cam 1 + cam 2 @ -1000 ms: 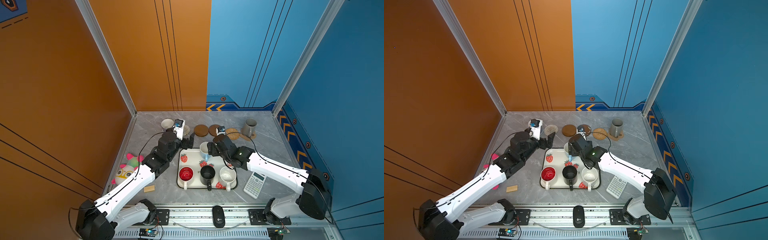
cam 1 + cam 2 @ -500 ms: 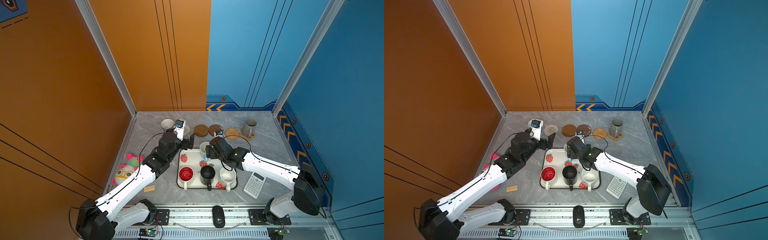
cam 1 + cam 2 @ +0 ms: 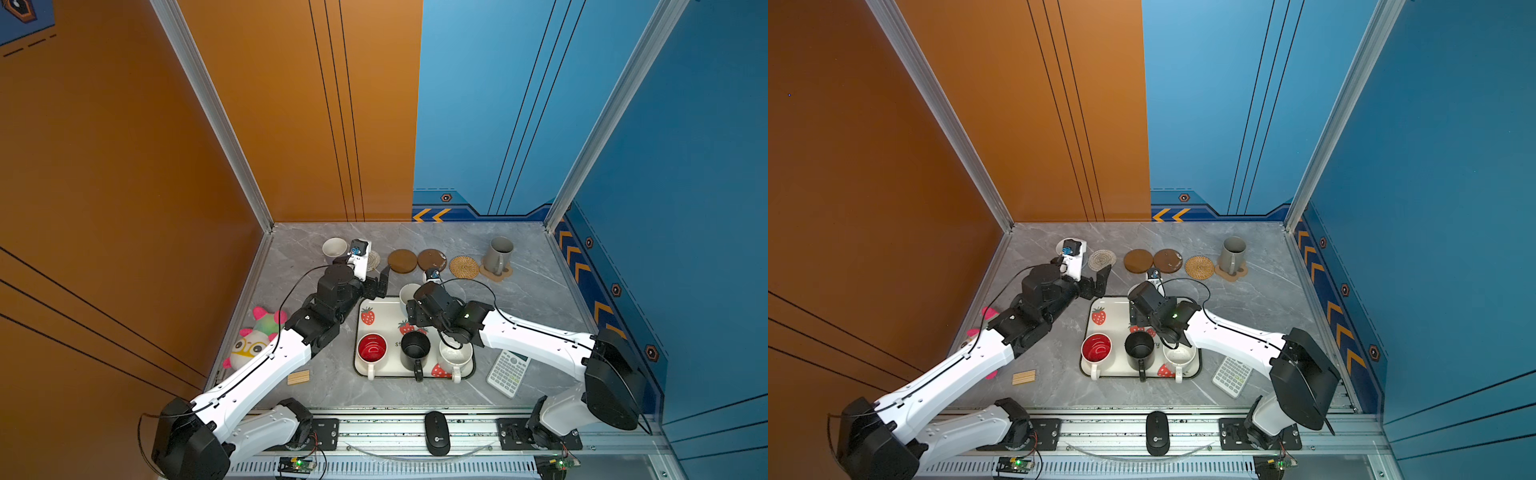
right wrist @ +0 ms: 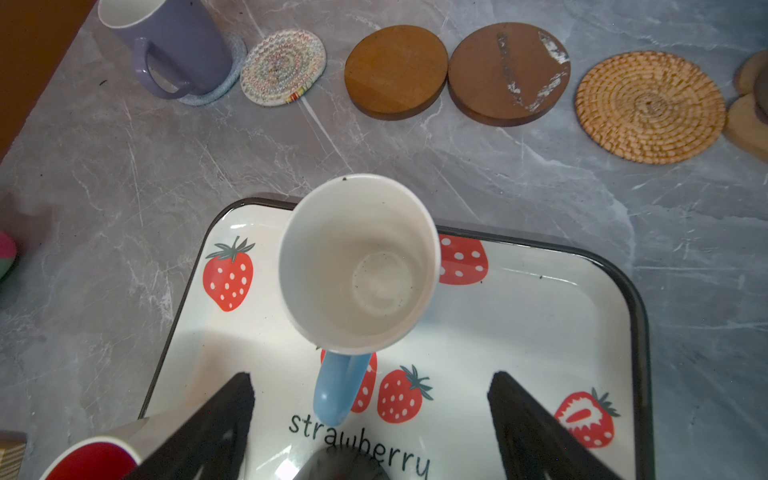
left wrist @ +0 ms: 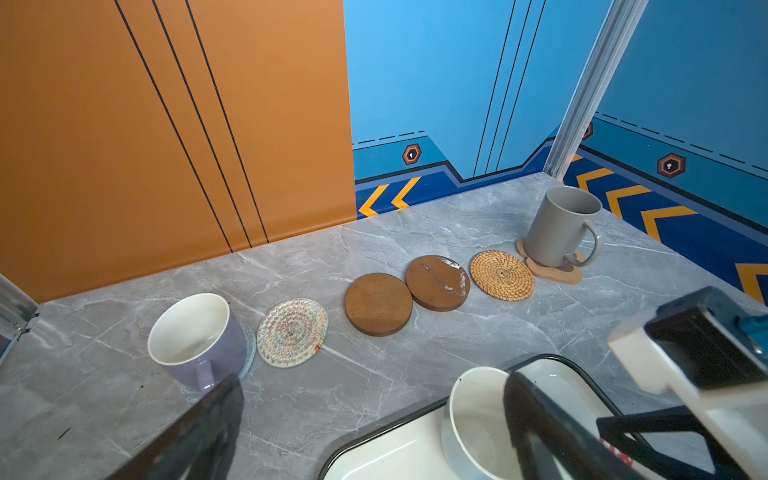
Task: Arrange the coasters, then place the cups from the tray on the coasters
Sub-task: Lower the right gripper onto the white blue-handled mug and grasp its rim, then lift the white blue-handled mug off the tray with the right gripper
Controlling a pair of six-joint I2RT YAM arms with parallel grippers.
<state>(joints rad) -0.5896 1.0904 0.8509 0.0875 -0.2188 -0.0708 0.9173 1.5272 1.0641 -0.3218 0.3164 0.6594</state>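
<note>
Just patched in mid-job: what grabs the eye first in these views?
The strawberry tray sits mid-table with four cups on it. The open right gripper hangs by the light blue cup, fingers either side of its handle without touching. Along the back runs a row of coasters, bare except the ends: lavender cup far left, grey cup far right.

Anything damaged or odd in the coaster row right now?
Yes: the wooden disc beside the rattan coaster has whitish scraped patches across its top; the other wooden disc looks clean.
</note>
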